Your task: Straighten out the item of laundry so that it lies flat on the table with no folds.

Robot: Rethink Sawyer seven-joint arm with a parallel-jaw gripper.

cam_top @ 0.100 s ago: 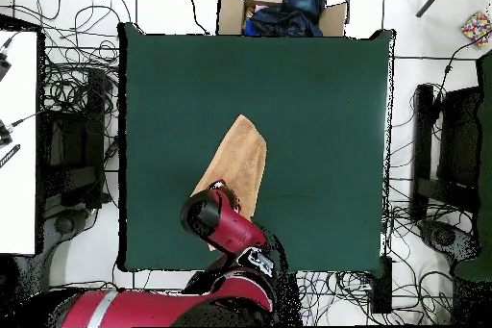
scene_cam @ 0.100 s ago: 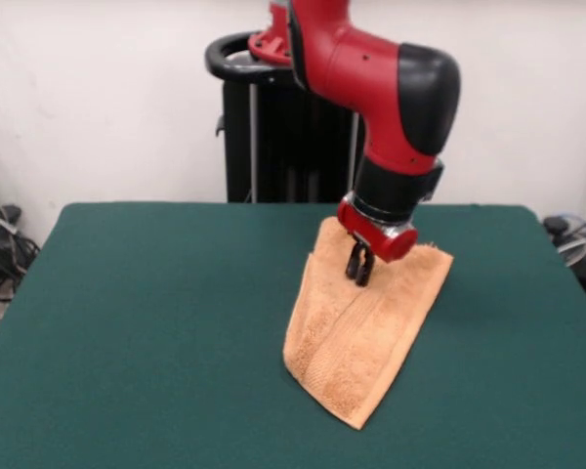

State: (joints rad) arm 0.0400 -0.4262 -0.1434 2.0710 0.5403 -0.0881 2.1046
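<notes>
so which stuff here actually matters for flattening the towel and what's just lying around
Part of the job:
- towel, folded over on itself
- green table
- gripper, down at the towel's far end

Just lying about:
- cardboard box holding dark cloth, beyond the table
- cables on the floor

Glossy red arm (scene_cam @ 0.100 s ago: pixel 371 73), black joints, silver wrist ring

We see the table (scene_cam @ 0.100 s ago: pixel 156 322), a broad rectangle covered in dark green felt-like cloth, square in outline from overhead. On it lies a single item, a light orange terry towel (scene_cam @ 0.100 s ago: pixel 356 337), folded lengthwise into a tapering strip. We note it sits on the half toward the pedestal, its near end pointing diagonally across the cloth.
</notes>
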